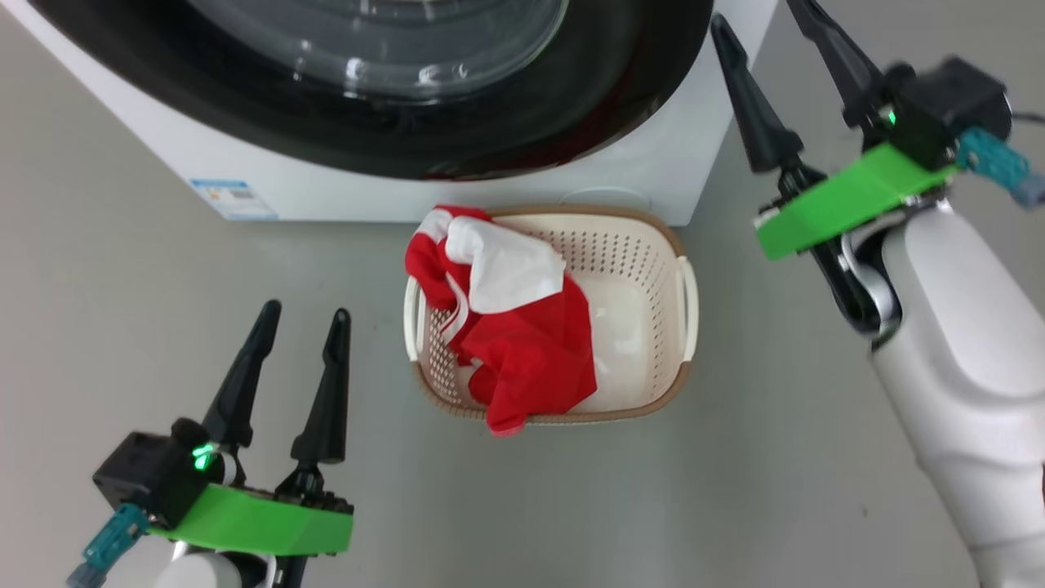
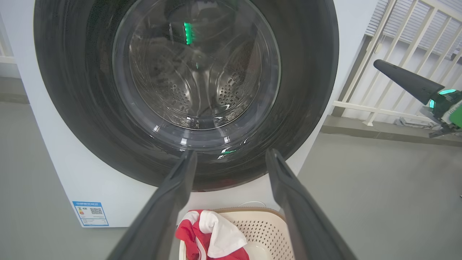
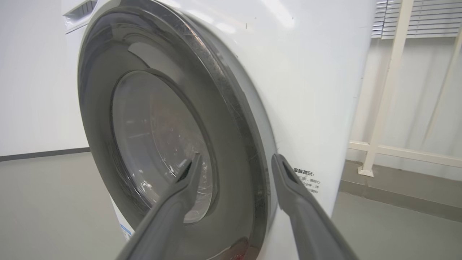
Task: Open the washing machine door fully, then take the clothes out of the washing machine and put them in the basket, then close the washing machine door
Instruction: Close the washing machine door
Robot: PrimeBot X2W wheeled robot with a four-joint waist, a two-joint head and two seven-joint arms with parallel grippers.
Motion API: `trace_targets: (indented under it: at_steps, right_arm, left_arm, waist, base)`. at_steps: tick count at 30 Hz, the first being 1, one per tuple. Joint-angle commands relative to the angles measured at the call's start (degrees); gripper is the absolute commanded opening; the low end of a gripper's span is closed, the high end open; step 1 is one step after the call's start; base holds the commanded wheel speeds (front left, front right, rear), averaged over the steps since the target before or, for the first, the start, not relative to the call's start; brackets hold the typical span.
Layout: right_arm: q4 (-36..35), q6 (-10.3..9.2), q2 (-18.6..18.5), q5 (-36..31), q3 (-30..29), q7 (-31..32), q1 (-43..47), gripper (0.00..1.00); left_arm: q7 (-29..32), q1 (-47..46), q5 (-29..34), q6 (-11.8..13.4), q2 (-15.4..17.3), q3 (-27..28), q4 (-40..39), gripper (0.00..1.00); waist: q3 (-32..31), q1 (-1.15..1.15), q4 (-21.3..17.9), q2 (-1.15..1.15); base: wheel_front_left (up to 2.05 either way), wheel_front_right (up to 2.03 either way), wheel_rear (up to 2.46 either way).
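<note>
The washing machine door (image 2: 196, 68) sits flush against the washing machine (image 1: 637, 163), apparently shut. The clothes (image 1: 514, 343) lie in the basket (image 1: 645, 245) on the floor before it. My left tool (image 1: 305, 312) and right tool (image 3: 237, 157) stand apart, empty. I judge the task complete.
</note>
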Motion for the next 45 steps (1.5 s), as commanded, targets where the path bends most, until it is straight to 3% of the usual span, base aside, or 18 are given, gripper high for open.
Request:
trace_targets:
  at_steps: [1, 22, 37, 45]
  right_arm:
    - [-2.24, -0.22, 1.21, -0.9, -0.53, -0.31, 2.25, 1.0]
    - [-15.19, -0.22, 3.55, -4.39, -12.04, -0.31, 33.95, 1.0]
    - [-27.75, -0.22, 2.96, -6.49, -15.71, -0.31, 47.23, 1.0]
    - [-29.92, -0.22, 2.79, -5.61, -16.67, -0.31, 51.18, 1.0]
  left_arm:
    - [-0.45, 0.68, -0.36, -0.32, 1.28, 2.43, -1.0, 1.0]
    - [-0.45, 11.18, -0.18, -0.32, 2.87, 5.11, 1.31, 1.0]
    - [-0.45, 15.87, 4.22, -0.32, 2.01, 8.13, 0.79, 1.0]
    - [-0.45, 17.09, 5.08, -0.32, 1.97, 8.86, -0.61, 1.0]
  waist:
    - [-3.5, 0.0, -2.78, 0.0]
    - [-18.33, 0.0, -8.73, 0.0]
    - [-22.11, 0.0, -9.22, 0.0]
    - [-22.01, 0.0, -9.33, 0.0]
  base:
    - [0.0, 0.0, 0.0]
    - [0.0, 0.0, 0.0]
    - [0.0, 0.0, 0.0]
    - [0.0, 0.0, 0.0]
